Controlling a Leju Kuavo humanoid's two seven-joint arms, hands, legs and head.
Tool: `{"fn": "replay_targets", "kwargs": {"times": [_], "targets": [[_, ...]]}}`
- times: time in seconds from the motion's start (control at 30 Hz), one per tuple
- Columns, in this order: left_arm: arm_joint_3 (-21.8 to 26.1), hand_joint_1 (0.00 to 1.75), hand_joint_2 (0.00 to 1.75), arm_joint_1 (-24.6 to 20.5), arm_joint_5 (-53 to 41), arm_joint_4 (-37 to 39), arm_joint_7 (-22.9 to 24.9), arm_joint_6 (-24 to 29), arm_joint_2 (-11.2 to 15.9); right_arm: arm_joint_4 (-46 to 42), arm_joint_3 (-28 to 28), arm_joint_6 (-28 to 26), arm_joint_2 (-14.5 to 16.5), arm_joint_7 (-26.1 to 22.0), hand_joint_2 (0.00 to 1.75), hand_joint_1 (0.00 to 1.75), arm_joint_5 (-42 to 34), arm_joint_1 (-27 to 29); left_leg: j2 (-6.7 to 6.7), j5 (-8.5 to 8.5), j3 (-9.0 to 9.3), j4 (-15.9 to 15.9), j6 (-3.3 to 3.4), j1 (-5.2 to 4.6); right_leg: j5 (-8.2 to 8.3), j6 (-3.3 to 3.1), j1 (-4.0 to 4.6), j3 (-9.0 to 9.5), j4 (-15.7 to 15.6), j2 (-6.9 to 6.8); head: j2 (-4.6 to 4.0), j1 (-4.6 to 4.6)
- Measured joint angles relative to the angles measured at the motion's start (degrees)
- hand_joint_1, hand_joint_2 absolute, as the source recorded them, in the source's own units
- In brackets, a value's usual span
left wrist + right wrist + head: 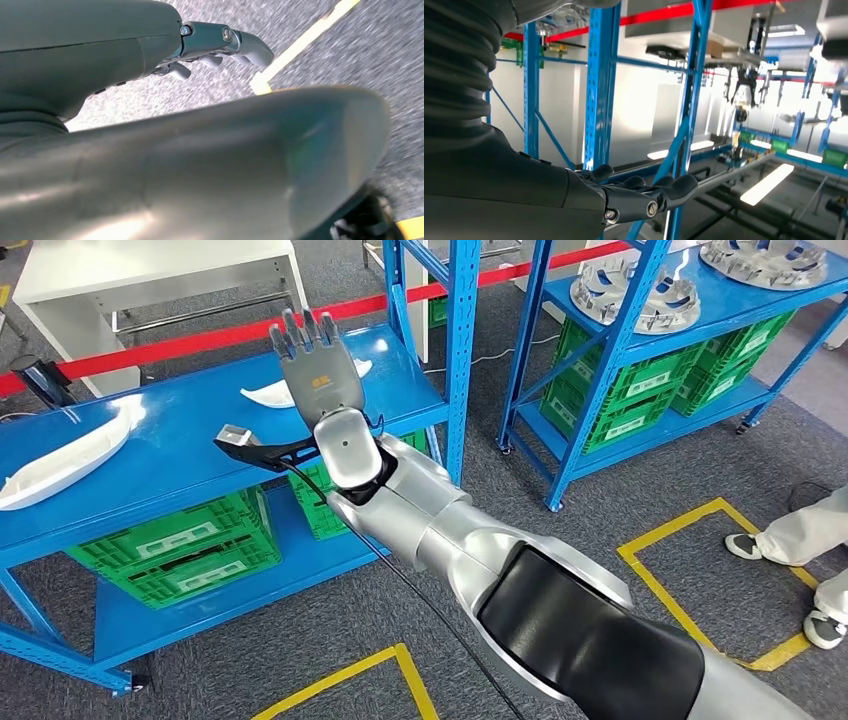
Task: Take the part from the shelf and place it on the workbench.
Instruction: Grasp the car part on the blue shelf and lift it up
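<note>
R hand (pixel 318 368) up over the blue shelf (pixel 150 455), palm down, fingers straight and spread, holding nothing. It hangs above the far-right part of the shelf top, arm reaching in from near right. Small white part (pixel 268 394) lies just left of the hand, partly tucked under it in head view; can't tell if fingers touch it. Bigger white part (pixel 62 458) sits well left, near the shelf's left end. Which one is the target: judging by the reach, prob. the small one.

L hand (pixel 220 47) hangs low over grey floor w/ yellow tape line (pixel 305 40); fingers look loosely curled, nothing in them, but exact state hard to tell.

Step in hand, as I read it: approach, pre-grasp. To do it well: shift hand slightly left so palm centres over the part, lower w/o hitting the blue upright (pixel 462 350) just right of the wrist. Part looks thin, curved, slick; close fingers around the edges, not press flat on top, or it may skid. Green crates (pixel 175 550) below are out of the way.

Workbench likely the white table (pixel 150 280) far left, beyond the red tape.
</note>
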Motion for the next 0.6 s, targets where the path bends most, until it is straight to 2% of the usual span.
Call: {"fn": "replay_targets", "kwargs": {"times": [0.03, 0.07, 0.1, 0.13, 0.2, 0.23, 0.27, 0.33, 0.4, 0.43, 0.5, 0.57, 0.6], "targets": [[0.00, 0.00, 0.00, -0.09, -0.11, 0.00, 0.14, 0.01, 0.01, 0.31, 0.00, -0.23, -0.02, 0.01, 1.75, 0.00, -0.02, -0.03, 0.10, 0.07, 0.17, 0.13, -0.11, 0.13, -1.64, 0.30, -0.17, -2.06, 3.26, 0.00, 0.00, 0.00], [-0.01, 0.00, 0.00, -0.12, -0.19, 0.01, 0.29, 0.00, 0.00, 0.66, 0.00, -0.43, -0.04, 0.03, 1.75, 0.00, -0.04, 0.07, 0.15, 0.06, 0.26, 0.29, -0.38, 0.32, -2.55, 0.56, -0.39, -3.84, 5.69, -0.03, 0.00, 0.01], [-0.01, 0.00, 0.00, -0.10, -0.21, 0.01, 0.39, 0.00, -0.01, 1.02, 0.01, -0.59, -0.12, 0.05, 1.75, 0.00, -0.05, 0.22, 0.11, -0.13, 0.31, 0.49, -0.74, 0.57, -2.26, 0.94, -0.65, -4.82, 6.32, -0.05, 0.00, 0.03], [0.00, 0.00, 0.00, -0.07, -0.21, 0.01, 0.48, 0.00, -0.04, 1.33, 0.00, -0.74, -0.20, 0.07, 1.75, 0.00, -0.05, 0.34, 0.06, -0.45, 0.34, 0.81, -1.20, 0.92, -0.68, 1.29, -0.95, -4.70, 4.71, -0.08, 0.00, 0.02], [0.01, 0.00, 0.00, -0.03, -0.20, -0.01, 0.53, 0.01, -0.04, 1.76, -0.01, -1.05, -0.37, 0.04, 1.75, 0.00, -0.02, 0.46, 0.05, -1.49, 0.35, 1.79, -2.49, 1.65, 3.83, 2.10, -1.49, -2.51, -2.25, -0.17, 0.00, 0.04], [0.00, 0.00, 0.00, -0.09, -0.20, -0.02, 0.50, 0.00, -0.01, 1.92, -0.01, -1.16, -0.42, -0.01, 1.75, 0.00, 0.02, 0.51, 0.09, -2.09, 0.27, 2.33, -3.18, 1.86, 4.71, 2.17, -1.54, -1.72, -5.04, -0.28, 0.00, 0.17], [-0.01, 0.00, 0.00, -0.18, -0.20, -0.03, 0.45, -0.01, 0.05, 2.04, 0.00, -1.24, -0.42, -0.08, 1.75, 0.00, 0.07, 0.59, 0.17, -2.69, 0.15, 2.70, -3.78, 1.90, 4.96, 1.95, -1.50, -1.34, -6.46, -0.42, 0.00, 0.29], [-0.02, 0.00, 0.00, -0.25, -0.20, -0.05, 0.31, -0.02, 0.08, 2.26, 0.01, -1.30, -0.51, -0.13, 1.75, 0.00, 0.11, 0.79, 0.41, -3.36, 0.38, 3.18, -4.68, 1.83, 4.06, 0.58, -1.32, -1.48, -6.42, -0.59, 0.00, 0.50], [-0.02, 0.00, 0.00, -0.23, -0.19, -0.05, 0.19, -0.02, 0.08, 2.40, 0.01, -1.35, -0.47, -0.21, 1.75, 0.00, 0.13, 0.88, 0.60, -3.68, 0.77, 3.47, -5.25, 2.00, 4.24, -0.64, -1.40, -0.81, -6.22, -0.45, 0.00, 0.44], [-0.02, 0.00, 0.00, -0.30, -0.19, -0.06, 0.16, -0.02, 0.10, 2.43, 0.01, -1.38, -0.38, -0.27, 1.75, 0.00, 0.15, 0.82, 0.61, -3.85, 0.26, 4.62, -5.42, 2.06, 4.11, -1.11, -1.42, -0.32, -6.25, -0.38, 0.00, 0.39], [-0.02, 0.00, 0.00, -0.53, -0.17, -0.06, 0.11, -0.02, 0.11, 2.45, 0.01, -1.45, -0.23, -0.31, 1.75, 0.00, 0.19, 0.75, 0.67, -5.09, -2.94, 10.27, -5.58, 2.09, 3.46, -1.68, -1.39, 0.74, -6.43, -0.29, 0.00, 0.29], [-0.02, 0.00, 0.00, -0.55, -0.17, -0.04, 0.10, -0.02, 0.11, 2.56, 0.01, -1.47, -0.20, -0.33, 1.75, 0.00, 0.21, 0.87, 0.69, -7.47, -7.51, 16.65, -5.60, 2.01, 2.46, -1.94, -1.23, 1.90, -6.60, -0.29, 0.00, 0.26], [-0.02, 0.00, 0.00, -0.45, -0.17, -0.02, 0.12, -0.02, 0.11, 2.65, 0.01, -1.47, -0.21, -0.33, 1.75, 0.00, 0.22, 0.96, 0.69, -8.12, -9.01, 17.82, -5.49, 1.96, 1.87, -1.99, -1.15, 2.59, -6.64, -0.25, 0.00, 0.27]]}}
